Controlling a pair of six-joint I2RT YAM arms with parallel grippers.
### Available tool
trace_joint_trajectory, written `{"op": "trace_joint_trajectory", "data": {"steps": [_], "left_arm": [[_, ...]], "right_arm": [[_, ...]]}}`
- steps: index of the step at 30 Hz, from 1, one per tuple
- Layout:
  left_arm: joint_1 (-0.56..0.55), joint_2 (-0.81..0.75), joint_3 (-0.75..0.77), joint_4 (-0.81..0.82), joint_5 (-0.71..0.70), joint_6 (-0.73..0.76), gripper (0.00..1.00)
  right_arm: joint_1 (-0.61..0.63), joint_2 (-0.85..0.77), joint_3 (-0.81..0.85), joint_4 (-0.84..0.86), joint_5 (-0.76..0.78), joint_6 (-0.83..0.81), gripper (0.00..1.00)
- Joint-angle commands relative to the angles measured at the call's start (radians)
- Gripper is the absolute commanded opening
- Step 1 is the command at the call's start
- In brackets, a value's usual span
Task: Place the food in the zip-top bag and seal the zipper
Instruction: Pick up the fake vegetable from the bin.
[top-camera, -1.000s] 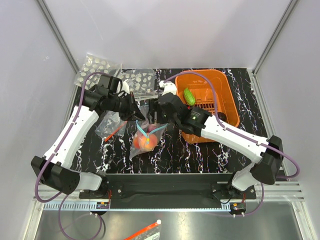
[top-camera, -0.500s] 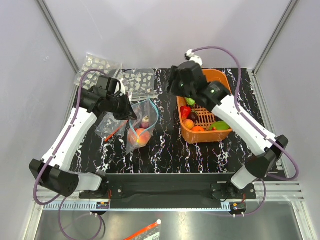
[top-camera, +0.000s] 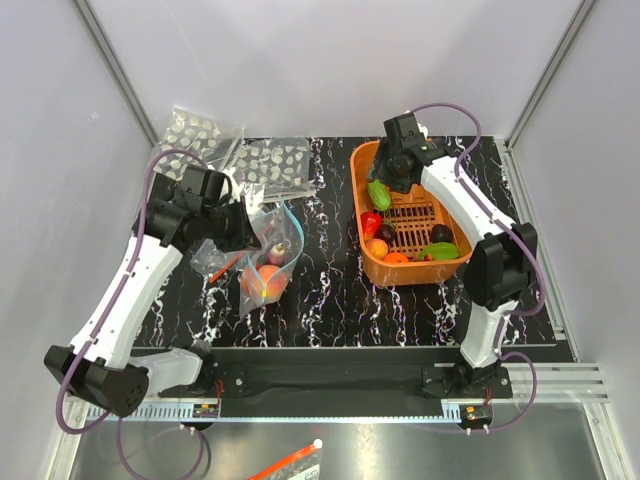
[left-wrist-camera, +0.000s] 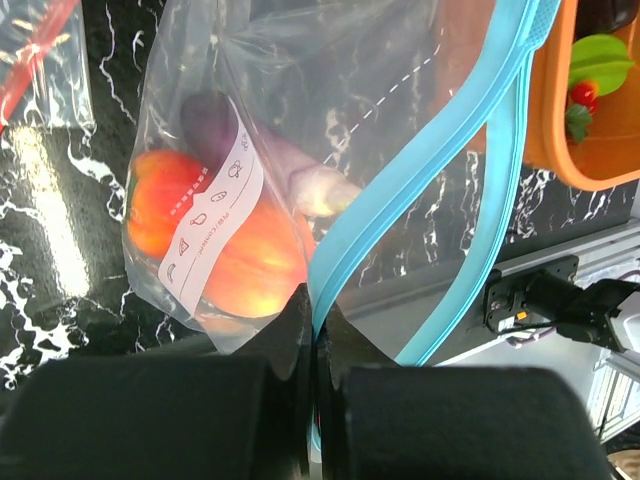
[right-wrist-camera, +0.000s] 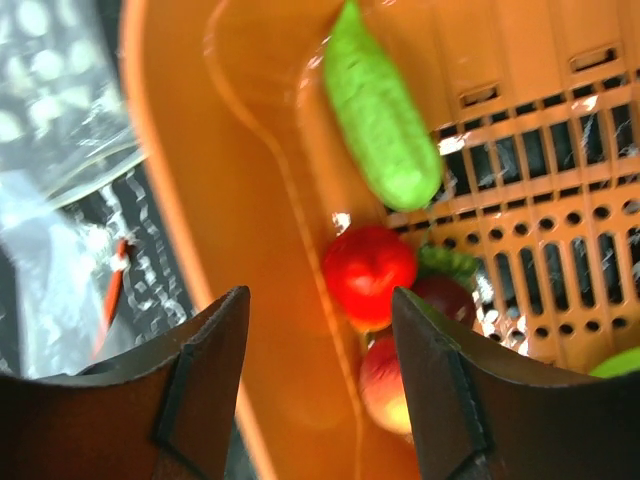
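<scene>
The clear zip-top bag (top-camera: 266, 268) hangs from my left gripper (top-camera: 247, 230), which is shut on its teal-blue zipper (left-wrist-camera: 432, 165) at one end (left-wrist-camera: 315, 322); the mouth gapes open. Inside lie a peach-orange fruit (left-wrist-camera: 240, 262) and a purple vegetable (left-wrist-camera: 212, 122). My right gripper (top-camera: 386, 178) is open and empty over the left end of the orange basket (top-camera: 452, 205). Below its jaws (right-wrist-camera: 318, 300) lie a green vegetable (right-wrist-camera: 380, 110), a red fruit (right-wrist-camera: 368, 272), a dark plum one (right-wrist-camera: 447, 297) and a peach one (right-wrist-camera: 385, 385).
Two clear packets with white dots (top-camera: 195, 130) (top-camera: 276, 162) lie at the back left. A clear bag with a red strip (top-camera: 222, 265) lies under the held bag's left side. The basket also holds more fruit at its front (top-camera: 437, 250).
My right arm has swung from the bag's mouth back over the basket, empty. A purple vegetable now lies in the bag. My left gripper has shifted the bag slightly left.
</scene>
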Motion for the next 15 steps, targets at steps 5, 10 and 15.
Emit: {"op": "trace_joint_trajectory", "data": {"steps": [5,10,15], "left_arm": [[0.006,-0.045,-0.014,0.026,-0.022,0.016,0.0],[0.006,-0.045,-0.001,0.018,-0.031,0.017,0.0],[0.005,-0.043,0.001,0.012,-0.035,0.011,0.0]], "right_arm": [[-0.057,0.116,0.097,0.075,-0.017,-0.065,0.64],[-0.083,0.202,0.137,0.071,-0.039,-0.099,0.62],[-0.1,0.264,0.127,0.098,-0.08,-0.13,0.71]]}}
